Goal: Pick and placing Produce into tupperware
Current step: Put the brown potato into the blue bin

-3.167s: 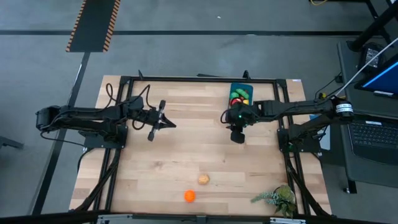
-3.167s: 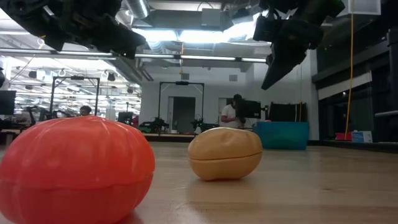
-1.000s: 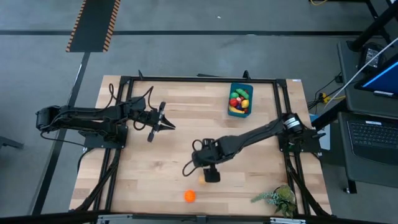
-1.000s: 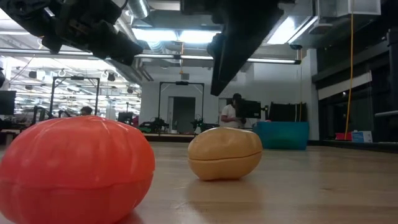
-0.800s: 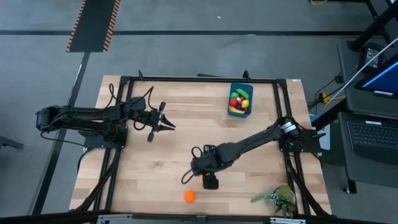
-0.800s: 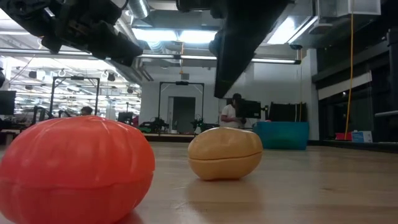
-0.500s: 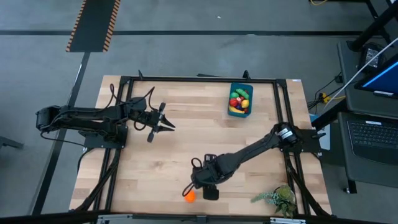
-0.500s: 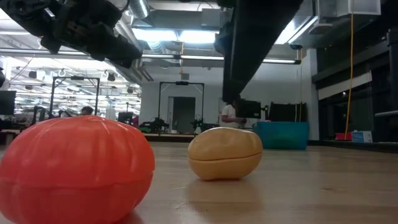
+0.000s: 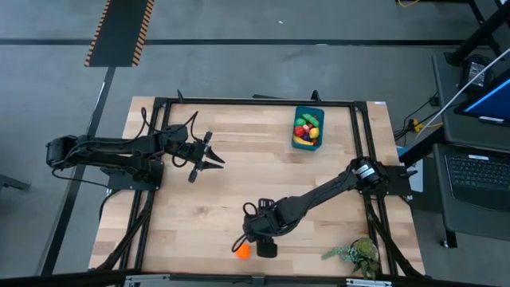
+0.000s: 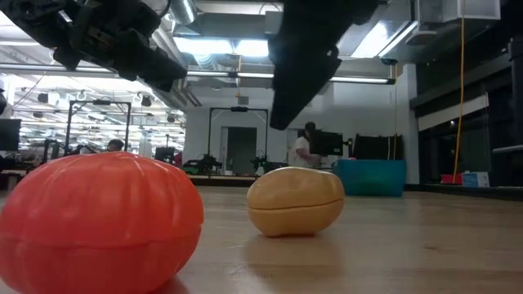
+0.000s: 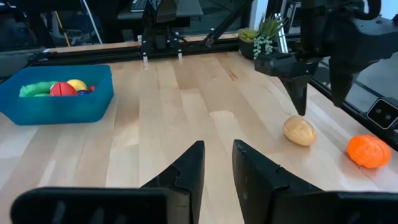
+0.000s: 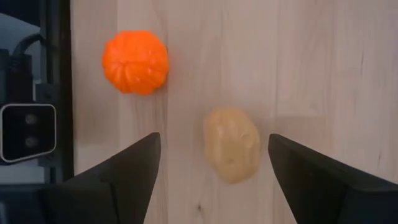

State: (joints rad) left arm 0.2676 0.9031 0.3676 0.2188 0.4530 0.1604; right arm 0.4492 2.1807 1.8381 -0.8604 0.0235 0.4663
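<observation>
Counter (image 9: 207,199), with the blue tupperware (image 9: 307,127) at its far right edge already holding several produce pieces. My right gripper (image 12: 211,171) hangs above the tan potato (image 12: 232,143), jaws spread wide and empty, the orange pumpkin (image 12: 135,61) just beside; my left gripper (image 11: 217,165) waits at the left, jaws narrowly parted, holding nothing.
</observation>
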